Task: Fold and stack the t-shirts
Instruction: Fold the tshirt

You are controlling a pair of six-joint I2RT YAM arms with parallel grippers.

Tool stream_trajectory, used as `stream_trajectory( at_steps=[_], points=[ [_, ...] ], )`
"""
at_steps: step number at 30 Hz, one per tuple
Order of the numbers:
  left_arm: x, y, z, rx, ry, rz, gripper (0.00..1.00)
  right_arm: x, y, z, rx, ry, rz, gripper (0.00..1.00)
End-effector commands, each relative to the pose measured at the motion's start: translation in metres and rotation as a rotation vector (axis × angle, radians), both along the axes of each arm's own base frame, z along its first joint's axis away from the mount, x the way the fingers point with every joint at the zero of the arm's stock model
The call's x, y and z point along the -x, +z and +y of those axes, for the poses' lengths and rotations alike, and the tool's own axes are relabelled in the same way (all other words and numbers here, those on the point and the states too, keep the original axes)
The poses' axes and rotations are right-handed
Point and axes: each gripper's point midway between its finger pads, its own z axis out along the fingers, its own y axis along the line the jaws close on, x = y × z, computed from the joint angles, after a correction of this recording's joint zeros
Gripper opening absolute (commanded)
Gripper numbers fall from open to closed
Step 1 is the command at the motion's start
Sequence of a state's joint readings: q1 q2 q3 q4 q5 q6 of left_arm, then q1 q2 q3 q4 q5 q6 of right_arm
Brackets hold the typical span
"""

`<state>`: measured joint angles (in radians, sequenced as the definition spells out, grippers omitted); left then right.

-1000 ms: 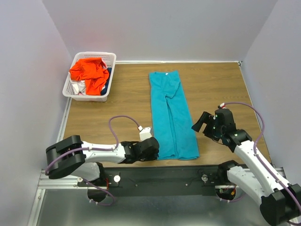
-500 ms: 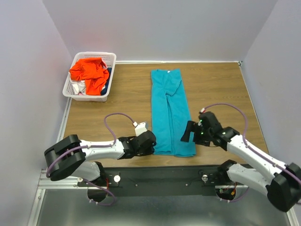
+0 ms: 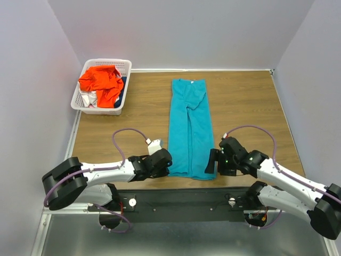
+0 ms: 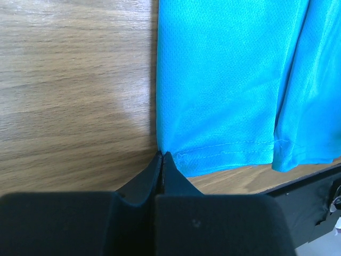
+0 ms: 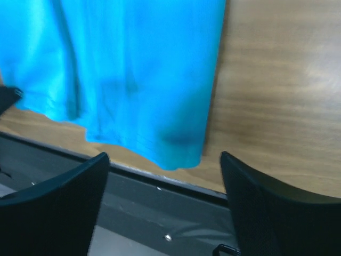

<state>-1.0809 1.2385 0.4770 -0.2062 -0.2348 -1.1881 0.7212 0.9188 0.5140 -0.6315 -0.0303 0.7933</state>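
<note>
Left claw (image 3: 167,166): top view, mine, clenched at the near-left corner of the teal trousers (image 3: 187,122).
Right claw (image 3: 214,161): top view, mine, jaws spread, just beside the near-right corner.
Long axis: near to far down the middle of the table (image 3: 240,101); both my claws at its near end, one per corner.
Other stock: orange-red t-shirt (image 3: 100,80) heaped in the white basket (image 3: 99,110), far left, well apart.
Left wrist view: my fingertips (image 4: 152,169) pressed together, meeting the hem (image 4: 224,146) corner; I judge a pinch of cloth held.
Right wrist view: near-right corner lies between my spread fingers, untouched; cloth runs far-left from me.
Coming move: I judge right closes, then both carry the hem far.
</note>
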Motion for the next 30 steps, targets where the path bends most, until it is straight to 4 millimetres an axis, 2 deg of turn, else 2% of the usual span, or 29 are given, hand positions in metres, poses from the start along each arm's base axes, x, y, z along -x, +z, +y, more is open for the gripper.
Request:
stream_trajectory(
  at_steps=[1, 5, 7, 8, 9, 10, 13, 20, 22, 24, 26, 27, 30],
  points=[
    [0.005, -0.016, 0.016, -0.089, -0.021, 0.018, 0.00, 0.026, -0.019, 0.002, -0.032, 0.014, 0.115, 0.85],
    [0.006, -0.018, 0.011, -0.070, -0.021, 0.030, 0.00, 0.028, -0.022, 0.000, -0.022, 0.010, 0.123, 0.70],
    [0.008, -0.020, 0.011, -0.062, -0.018, 0.037, 0.00, 0.031, -0.029, -0.004, -0.001, 0.005, 0.140, 0.55],
    [0.008, -0.020, 0.012, -0.062, -0.012, 0.039, 0.00, 0.032, -0.032, -0.006, 0.006, 0.001, 0.150, 0.55],
    [0.007, -0.020, 0.012, -0.059, -0.011, 0.038, 0.00, 0.033, -0.034, -0.005, 0.006, 0.003, 0.154, 0.46],
    [0.008, -0.020, 0.012, -0.059, -0.009, 0.041, 0.00, 0.033, -0.036, -0.004, 0.002, 0.003, 0.156, 0.41],
    [0.009, -0.020, 0.013, -0.060, -0.009, 0.044, 0.00, 0.033, -0.040, 0.002, -0.036, 0.007, 0.159, 0.34],
    [0.008, -0.020, 0.011, -0.055, -0.008, 0.043, 0.00, 0.029, -0.050, -0.006, 0.004, -0.037, 0.142, 0.30],
    [0.008, -0.020, 0.011, -0.055, -0.010, 0.044, 0.00, 0.026, -0.048, -0.006, 0.004, -0.036, 0.126, 0.24],
    [0.007, -0.017, 0.009, -0.047, -0.010, 0.039, 0.00, 0.023, -0.045, -0.005, 0.000, -0.035, 0.109, 0.10],
    [0.005, -0.012, 0.006, -0.033, -0.013, 0.028, 0.00, 0.015, -0.037, -0.002, -0.009, -0.023, 0.070, 0.07],
    [0.004, -0.009, 0.004, -0.024, -0.016, 0.018, 0.00, 0.012, -0.032, -0.001, -0.014, -0.012, 0.046, 0.01],
    [-0.005, 0.004, -0.003, -0.003, -0.012, -0.021, 0.00, 0.000, -0.017, 0.005, -0.019, 0.033, -0.020, 0.01]
  ],
)
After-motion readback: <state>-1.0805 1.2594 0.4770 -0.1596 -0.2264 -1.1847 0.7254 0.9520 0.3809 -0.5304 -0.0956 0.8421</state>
